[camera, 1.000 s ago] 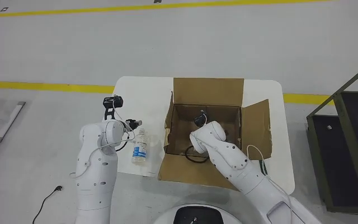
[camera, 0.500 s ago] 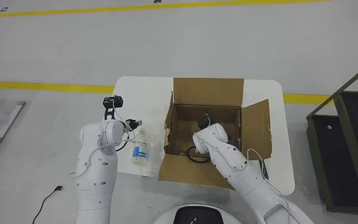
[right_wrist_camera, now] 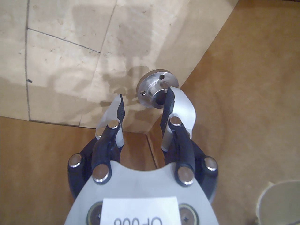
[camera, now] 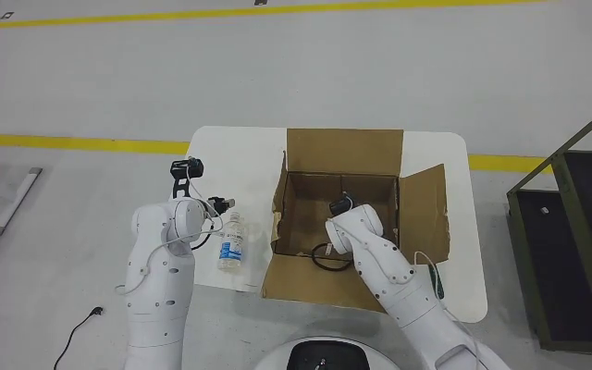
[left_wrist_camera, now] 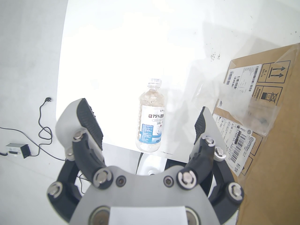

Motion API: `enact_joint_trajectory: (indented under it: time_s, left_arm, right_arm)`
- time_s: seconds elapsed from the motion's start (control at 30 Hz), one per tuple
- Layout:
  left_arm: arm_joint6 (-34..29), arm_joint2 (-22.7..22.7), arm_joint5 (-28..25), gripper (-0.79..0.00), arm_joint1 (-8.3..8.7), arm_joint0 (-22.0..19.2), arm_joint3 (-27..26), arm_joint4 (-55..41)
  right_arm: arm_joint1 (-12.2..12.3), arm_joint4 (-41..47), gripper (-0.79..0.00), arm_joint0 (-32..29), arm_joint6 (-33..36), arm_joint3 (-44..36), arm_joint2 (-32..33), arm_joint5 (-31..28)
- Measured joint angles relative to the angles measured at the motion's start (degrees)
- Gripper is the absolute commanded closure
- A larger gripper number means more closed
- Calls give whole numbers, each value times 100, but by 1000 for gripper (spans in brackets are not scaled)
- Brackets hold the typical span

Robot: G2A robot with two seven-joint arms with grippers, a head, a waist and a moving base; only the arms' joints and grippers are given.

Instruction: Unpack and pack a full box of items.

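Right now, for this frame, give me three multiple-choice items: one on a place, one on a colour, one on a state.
1. Where is the clear bottle?
A) lying on the white table beside the cardboard box
B) inside the box
C) standing upright on the floor

2. What colour is the metal flange on the box floor?
A) red
B) silver
C) green

3. How do the fingers of the left gripper stand?
A) shut on the bottle
B) shut, empty
C) open, empty

Answers: 1 A, it lies on its side on the tabletop. 2 B, it shines like bare metal. 3 C, a wide gap shows above the bottle.
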Motion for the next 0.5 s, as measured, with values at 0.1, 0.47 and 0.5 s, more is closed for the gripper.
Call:
enact_joint_trajectory:
  time_s: [0.1,0.47,0.5]
  left_arm:
    - [0,0,0,-785,0,0,0,0]
    - [0,0,0,-785,0,0,0,0]
    - [0,0,0,-785,0,0,0,0]
  right_arm:
    - [-22,91,-388,-61,0,-122,80,-82]
    - [-103,-797,-385,-115,0,-271,141,-233]
    - [-120,-876,-385,-102,0,-224,150,-266]
